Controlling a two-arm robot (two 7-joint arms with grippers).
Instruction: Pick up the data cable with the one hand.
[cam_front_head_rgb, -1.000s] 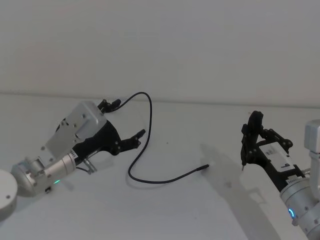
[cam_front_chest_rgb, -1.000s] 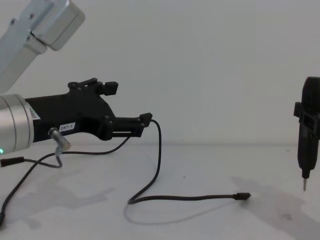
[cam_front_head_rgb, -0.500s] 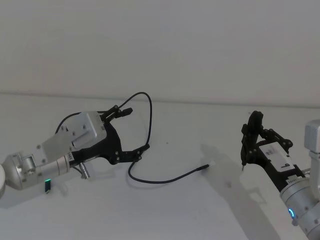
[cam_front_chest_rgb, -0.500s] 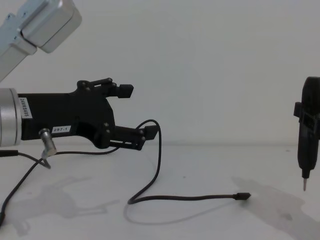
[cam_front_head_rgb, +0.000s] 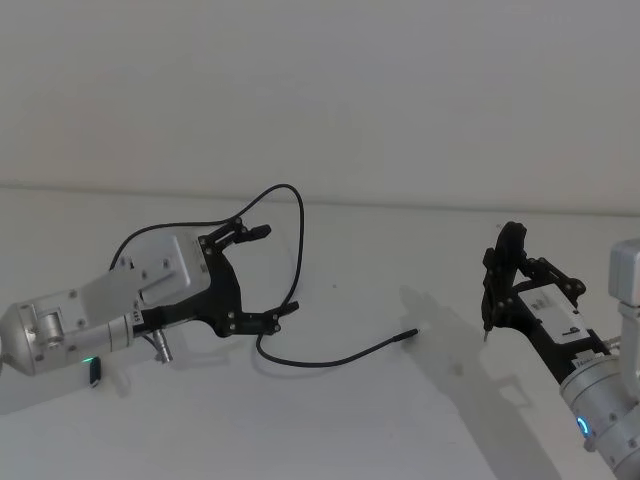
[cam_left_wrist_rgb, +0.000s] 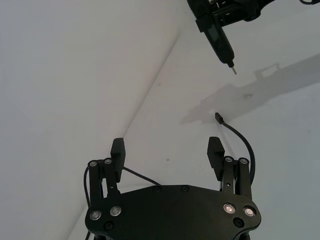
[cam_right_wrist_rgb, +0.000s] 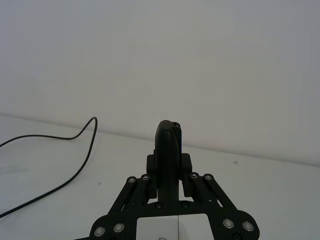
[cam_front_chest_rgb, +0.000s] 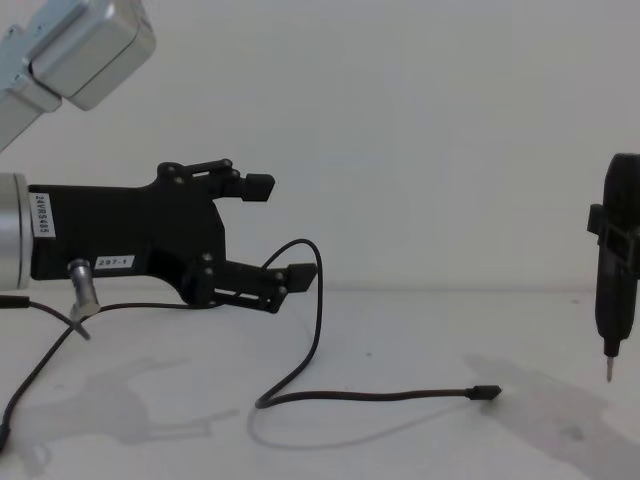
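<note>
The left gripper's (cam_front_chest_rgb: 282, 228) fingers are spread wide apart with nothing between them. They point toward the middle of the counter (cam_front_head_rgb: 400, 430) and hang above it on the left side. The cable (cam_front_chest_rgb: 380, 396) rises in an arch right in front of the fingertips and drops close past the lower one; whether it touches cannot be told. From there it bends on the counter and runs flat toward the right, ending in its plug (cam_front_chest_rgb: 487, 392) near the middle, well apart from both grippers. Behind the fingers, the black body carries a white label and a silver wrist. On the right, the right gripper (cam_right_wrist_rgb: 169, 165) has its fingers clamped on a slim black tool (cam_right_wrist_rgb: 169, 137), which hangs tip down above the counter.
</note>
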